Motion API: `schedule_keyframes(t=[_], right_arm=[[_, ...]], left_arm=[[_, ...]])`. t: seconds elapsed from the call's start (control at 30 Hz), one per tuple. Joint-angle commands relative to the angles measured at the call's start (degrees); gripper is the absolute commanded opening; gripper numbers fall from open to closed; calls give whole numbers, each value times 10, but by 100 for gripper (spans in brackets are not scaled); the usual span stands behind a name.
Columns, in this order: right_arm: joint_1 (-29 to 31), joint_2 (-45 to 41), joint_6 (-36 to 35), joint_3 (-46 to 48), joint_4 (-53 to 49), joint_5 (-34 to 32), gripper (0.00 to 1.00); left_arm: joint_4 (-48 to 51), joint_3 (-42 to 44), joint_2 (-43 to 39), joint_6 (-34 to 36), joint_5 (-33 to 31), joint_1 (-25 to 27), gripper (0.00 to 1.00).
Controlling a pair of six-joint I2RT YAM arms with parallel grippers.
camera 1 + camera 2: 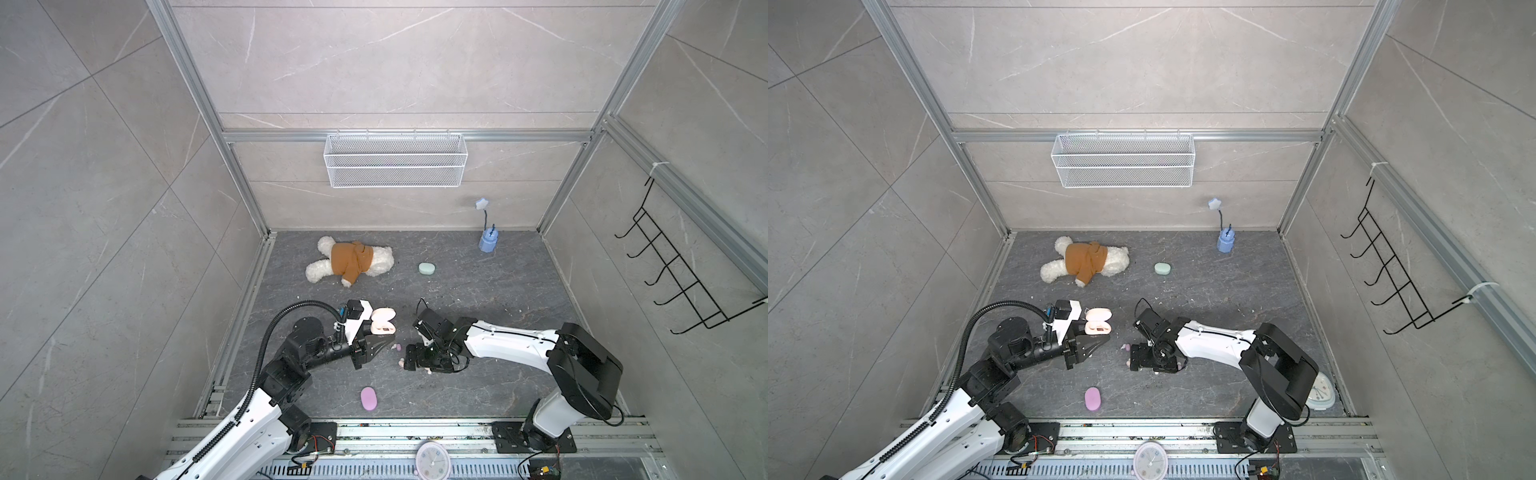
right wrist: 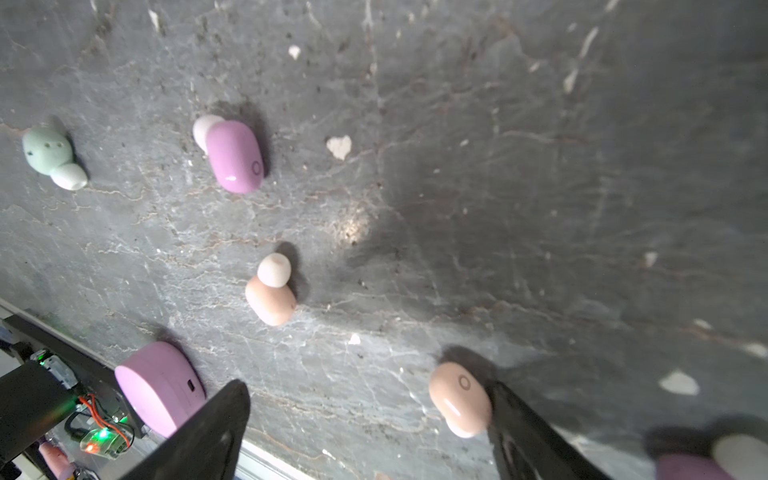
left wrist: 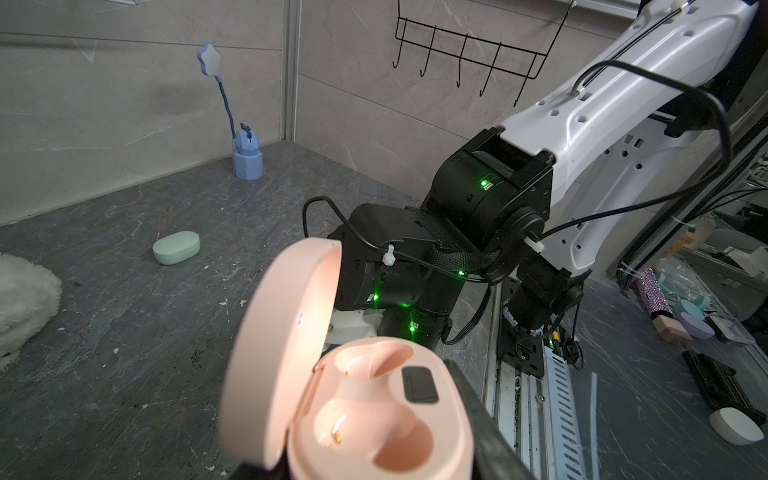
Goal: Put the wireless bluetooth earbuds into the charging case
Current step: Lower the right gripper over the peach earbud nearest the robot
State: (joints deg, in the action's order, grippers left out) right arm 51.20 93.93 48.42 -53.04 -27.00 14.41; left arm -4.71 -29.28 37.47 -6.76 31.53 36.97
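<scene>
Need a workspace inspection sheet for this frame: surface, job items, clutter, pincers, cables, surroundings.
Surface: dark stone-look tabletop, scattered white specks.
Job's things: peach case open, both sockets empty; lilac case and mint case shut; loose on the tabletop: mint bud, lilac bud, peach bud, second peach bud.
Clutter: teddy bear, star lamp, clock on the front rail.
Pincers: left pincer shut on peach case; right pincer open above the buds, one finger beside second peach bud, contact unclear.
Cables: corrugated conduit along left arm; thin black cable looped on right arm.
Surroundings: wire basket and hook rack on tiled walls.
</scene>
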Motion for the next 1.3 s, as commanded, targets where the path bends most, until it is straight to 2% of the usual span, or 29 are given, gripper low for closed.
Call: schedule_keyframes(t=[0.0, 0.63, 0.83, 1.07, 1.27], right_arm=[[7, -14, -1, -14, -14, 8, 91], [27, -5, -1, -40, -16, 17, 94], [28, -23, 10, -47, -49, -17, 92], [37, -38, 40, -82, -151, -110, 84], [44, -32, 70, -84, -155, -130, 71]], left_arm=[[-12, 1, -1, -3, -4, -3, 19], [-7, 1, -8, -4, -6, -2, 19], [-1, 0, -14, -13, -6, -2, 19], [4, 4, -37, -36, -5, -2, 19], [7, 13, -64, -56, -9, -2, 20]])
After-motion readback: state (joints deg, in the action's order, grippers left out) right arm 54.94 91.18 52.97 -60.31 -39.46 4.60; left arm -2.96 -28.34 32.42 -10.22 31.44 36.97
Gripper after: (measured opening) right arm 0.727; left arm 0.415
